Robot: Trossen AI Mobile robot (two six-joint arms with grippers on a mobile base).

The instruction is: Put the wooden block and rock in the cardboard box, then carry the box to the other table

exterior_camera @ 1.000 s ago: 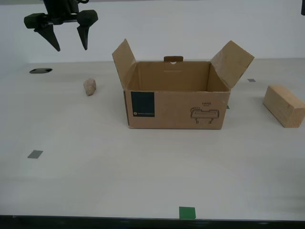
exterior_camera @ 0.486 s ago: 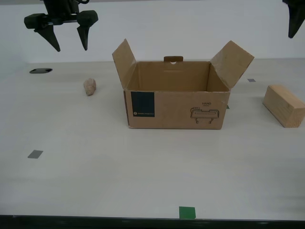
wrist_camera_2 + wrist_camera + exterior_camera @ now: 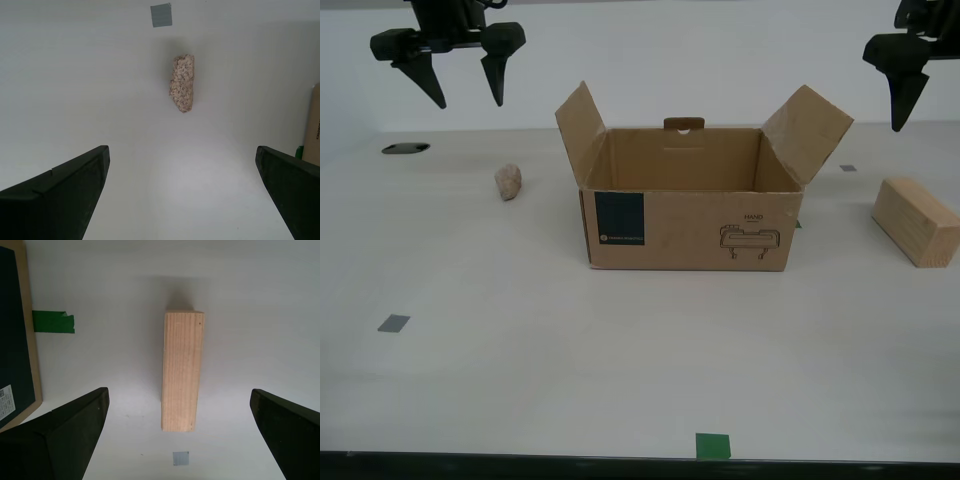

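Note:
The cardboard box (image 3: 690, 230) stands open in the middle of the table, flaps up, nothing visible inside. The rock (image 3: 508, 182) lies toward the exterior view's left of it. My second gripper (image 3: 468, 95) hangs open high above the rock (image 3: 182, 82), which shows beyond the open gripper (image 3: 181, 150). The wooden block (image 3: 917, 220) lies at the exterior view's right. My first gripper (image 3: 920, 90) hovers open above it, partly cut off by the frame. The block (image 3: 182, 370) lies lengthwise between the spread fingers (image 3: 75, 425), well below them.
Off-white tabletop (image 3: 570, 360) with a green square (image 3: 712, 445) near the front edge, a grey square (image 3: 393, 323) and a dark oval hole (image 3: 405, 148). Green tape (image 3: 52, 321) lies beside the box's edge (image 3: 15, 330).
My first gripper has come down into the exterior view's upper right, over the wooden block. My second gripper, the box, the rock and the block have not moved.

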